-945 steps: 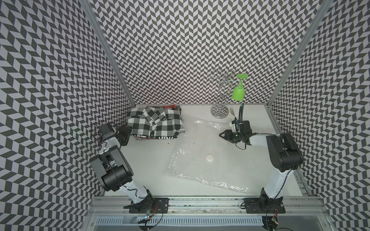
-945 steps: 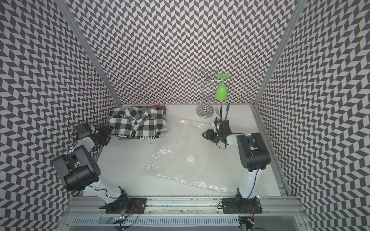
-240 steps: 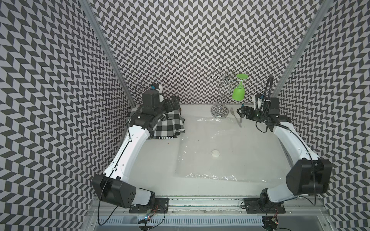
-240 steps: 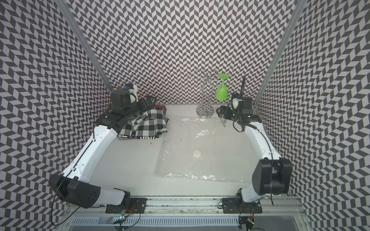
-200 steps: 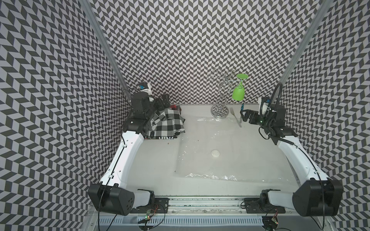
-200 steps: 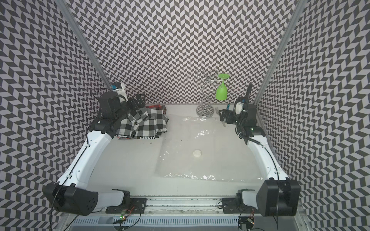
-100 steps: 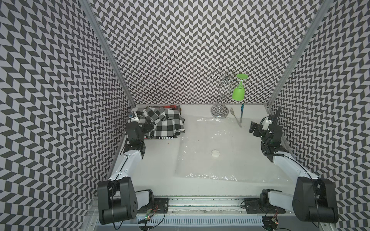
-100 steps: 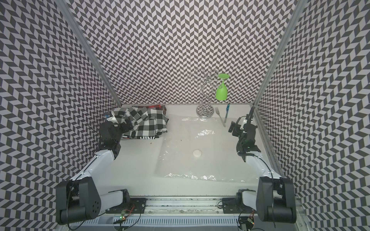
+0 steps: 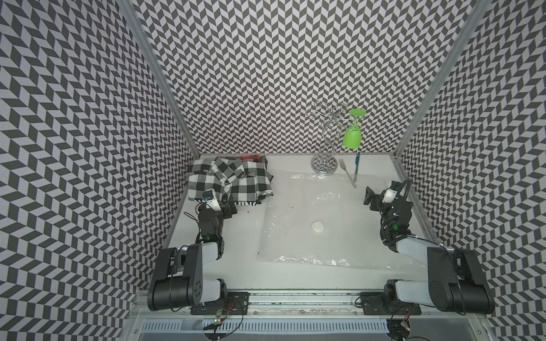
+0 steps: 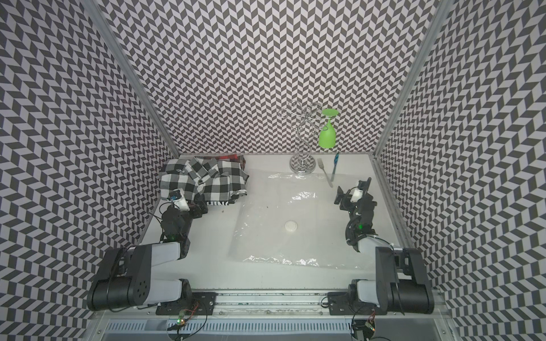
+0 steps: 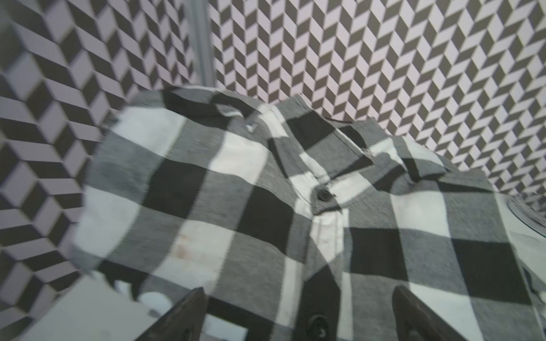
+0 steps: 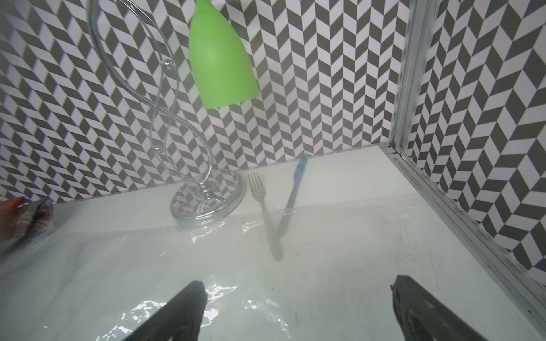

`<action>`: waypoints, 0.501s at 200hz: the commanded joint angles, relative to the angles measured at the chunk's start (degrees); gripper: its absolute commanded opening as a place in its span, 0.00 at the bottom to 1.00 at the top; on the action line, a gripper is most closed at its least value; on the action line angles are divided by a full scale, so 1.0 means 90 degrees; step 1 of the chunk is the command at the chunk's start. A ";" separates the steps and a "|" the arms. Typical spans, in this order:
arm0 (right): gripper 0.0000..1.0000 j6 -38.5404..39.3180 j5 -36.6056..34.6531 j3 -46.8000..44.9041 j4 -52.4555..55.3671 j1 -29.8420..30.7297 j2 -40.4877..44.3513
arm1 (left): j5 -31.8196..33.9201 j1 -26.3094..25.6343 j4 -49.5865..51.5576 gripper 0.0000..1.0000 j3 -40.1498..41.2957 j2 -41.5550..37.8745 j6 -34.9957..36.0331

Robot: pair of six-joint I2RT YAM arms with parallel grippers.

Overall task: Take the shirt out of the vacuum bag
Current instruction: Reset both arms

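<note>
- Counting what lies here: one checked shirt [image 9: 229, 183], one clear bag [image 9: 339, 236] with one white valve [image 9: 318, 227], two grippers, one wire rack [image 9: 325, 147], one green glass [image 9: 352, 137], one fork [image 9: 348, 172] and one blue utensil [image 9: 357, 165].
- The shirt sits bunched in the far left corner of the table [image 9: 236, 251]. It is outside the bag, just beside the bag's far left corner.
- The bag lies flat over the middle and right of the table, valve up near its centre. Nothing shows inside it.
- The left gripper [image 9: 226, 208] is low at the shirt's near edge, jaws spread wide and holding nothing.
- The right gripper [image 9: 381, 195] is over the bag's right side, facing the far right corner, jaws also wide and empty.
- The rack stands by the far wall with the glass hung upside down from it, and the bag's far edge meets its base.
- The fork and the blue utensil lie beside that base. Their handles are under the bag's edge and show through the plastic [image 12: 274, 236].
- A dark cloth [image 9: 248, 203] with white letters peeks from under the shirt, and a red plaid cloth [image 9: 251, 158] shows behind it. Both are mostly hidden.
- The left wrist view is blurred and filled with checks [image 11: 266, 206]. The fingers [image 11: 189, 310] may touch the shirt, but I cannot tell.
</note>
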State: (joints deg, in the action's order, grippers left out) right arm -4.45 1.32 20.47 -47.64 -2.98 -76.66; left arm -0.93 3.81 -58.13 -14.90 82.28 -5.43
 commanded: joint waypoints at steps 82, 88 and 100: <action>1.00 0.0399 -0.0664 -0.0630 -0.2656 0.0507 -0.1264 | -0.0059 -0.0422 -0.1359 1.00 -0.0058 0.0770 0.0646; 1.00 0.0414 -0.0641 -0.0588 -0.2513 0.0502 -0.1220 | -0.0058 -0.0418 -0.1363 1.00 -0.0058 0.0754 0.0650; 1.00 0.0426 -0.0630 -0.0596 -0.2514 0.0502 -0.1207 | -0.0062 -0.0418 -0.1368 1.00 -0.0053 0.0754 0.0652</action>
State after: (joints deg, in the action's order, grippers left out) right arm -2.33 -2.70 13.87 -66.35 1.39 -89.12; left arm -1.32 0.03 -68.42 -14.92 89.36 -0.58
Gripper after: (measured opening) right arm 0.998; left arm 0.995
